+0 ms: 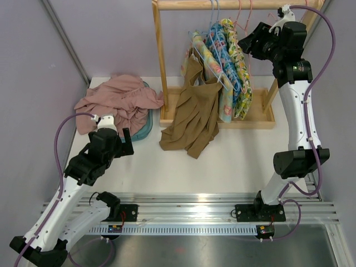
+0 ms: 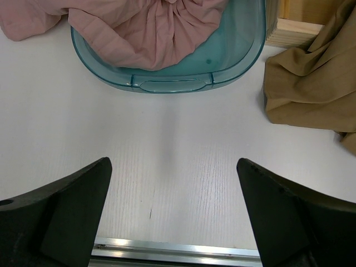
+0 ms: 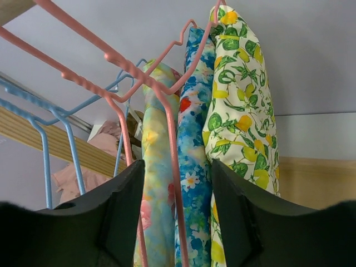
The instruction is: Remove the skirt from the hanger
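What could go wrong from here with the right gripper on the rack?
1. The right gripper straddles a pink hanger wire beside the lemon-print garment; closing may clamp the wire and drag the hanger too.
2. The pastel garment and lemon-print garment hang close by, so a neighbour could get pinched or pulled off.

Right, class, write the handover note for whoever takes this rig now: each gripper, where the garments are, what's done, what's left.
Left gripper: open, over the table near the teal tub holding a pink garment.
Right gripper: at the rack, jaws around a pink hanger beside the floral garments; grip unclear.
Three floral garments hang; a brown garment hangs beside them, down to the table.
Done: reach only. Left: close, then work the gripped garment off its hanger.
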Controlling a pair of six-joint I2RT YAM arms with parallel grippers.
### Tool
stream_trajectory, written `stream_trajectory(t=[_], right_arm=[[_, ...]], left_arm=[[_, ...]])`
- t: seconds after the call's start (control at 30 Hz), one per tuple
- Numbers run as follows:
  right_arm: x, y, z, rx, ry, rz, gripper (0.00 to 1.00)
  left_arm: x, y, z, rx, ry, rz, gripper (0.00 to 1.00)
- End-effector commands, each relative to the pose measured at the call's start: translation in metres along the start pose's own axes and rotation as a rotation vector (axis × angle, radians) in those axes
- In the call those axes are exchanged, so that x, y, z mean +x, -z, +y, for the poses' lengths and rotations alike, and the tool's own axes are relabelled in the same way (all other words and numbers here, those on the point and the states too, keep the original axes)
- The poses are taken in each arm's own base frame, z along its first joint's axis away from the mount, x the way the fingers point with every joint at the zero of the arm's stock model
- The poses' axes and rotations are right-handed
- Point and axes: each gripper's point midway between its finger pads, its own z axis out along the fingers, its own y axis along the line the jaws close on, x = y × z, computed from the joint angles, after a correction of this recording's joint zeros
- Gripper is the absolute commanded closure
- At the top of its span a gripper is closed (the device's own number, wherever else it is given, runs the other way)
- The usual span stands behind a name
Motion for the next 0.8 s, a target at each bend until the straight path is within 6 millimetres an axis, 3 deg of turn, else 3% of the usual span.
stream_trajectory(t=[0.0,0.17,0.27,0.3,0.47,0.67,0.77], right_arm=[[-0.006,0.0,-0.001,0.015,0.018,-0.032,0.43],[-0.005,-0.003,-0.004,0.024,0.022,-0.028,0.58],[-0.001,-0.006,-0.007,0.029,0.019,-0.02,0.82],[-0.001,-0.006,-0.008,0.031,0.017,-0.02,1.0],[-0.013,0.0,-0.003,0.035,0.036,-0.049,1.0],[-0.061,0.044,0.013,0.081,0.092,-0.178,1.0],[-0.067,0.068,0.018,0.093,0.109,-0.199,1.0]], left_arm=[[-0.008,0.0,-0.001,-0.004,0.023,-0.038,0.01],[-0.008,0.0,-0.001,0.0,0.023,-0.04,0.01],[-0.008,0.0,-0.001,0.0,0.022,-0.039,0.01],[-0.009,0.001,-0.001,0.001,0.024,-0.041,0.01],[-0.008,0.001,0.0,-0.003,0.024,-0.04,0.01],[-0.014,0.006,0.0,0.006,0.03,-0.065,0.01],[-0.025,0.009,-0.006,0.037,0.017,-0.089,0.01]])
